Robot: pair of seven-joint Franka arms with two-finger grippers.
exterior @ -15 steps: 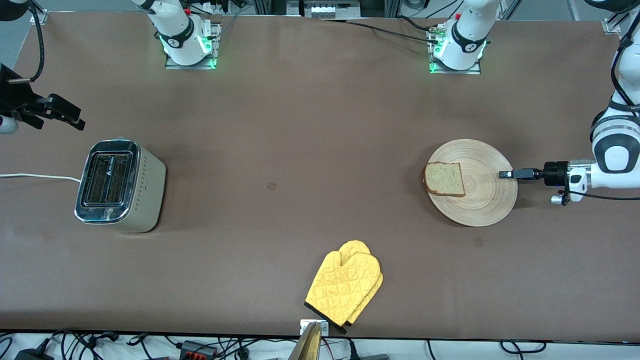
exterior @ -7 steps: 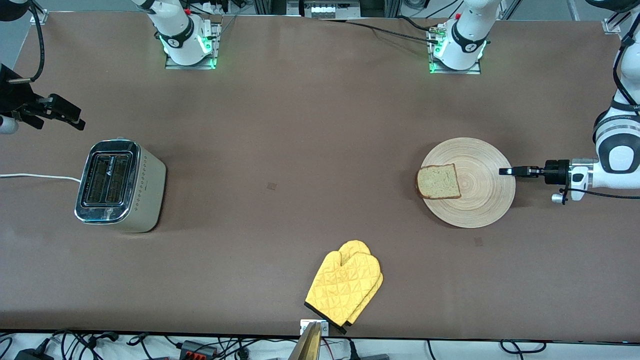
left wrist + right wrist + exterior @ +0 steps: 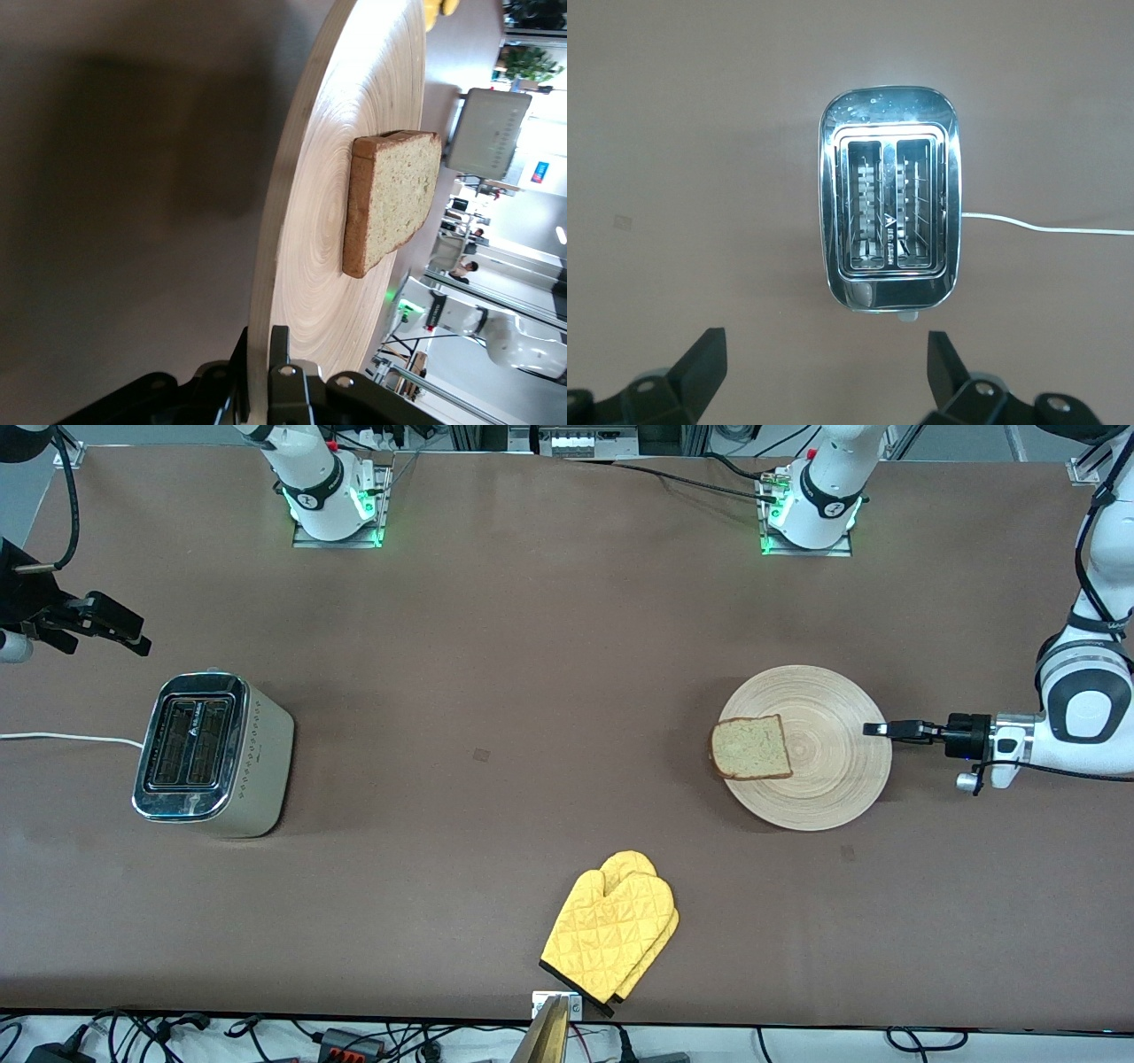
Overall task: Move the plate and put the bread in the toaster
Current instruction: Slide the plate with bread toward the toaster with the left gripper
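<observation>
The pale wooden plate (image 3: 837, 784) is held up over the left arm's end of the table. The bread (image 3: 751, 747) lies flat on the plate, at the edge toward the toaster. My left gripper (image 3: 877, 729) is shut on the plate's rim, one finger above it and one below; its wrist view shows the gripper (image 3: 263, 341), the plate (image 3: 319, 239) and the bread (image 3: 394, 199). The cream and chrome toaster (image 3: 213, 753) stands at the right arm's end, both slots empty (image 3: 890, 199). My right gripper (image 3: 124, 633) waits open and empty above the table beside the toaster (image 3: 824, 354).
A pair of yellow oven mitts (image 3: 611, 930) lies near the table's front edge at mid-length. The toaster's white cord (image 3: 62, 737) runs off the right arm's end of the table (image 3: 1045, 227). Bare brown table lies between plate and toaster.
My left gripper has lifted the plate, with the bread on it, off the table and carried it a short way toward the toaster. The bread has turned slightly on the plate. The right arm has not moved.
</observation>
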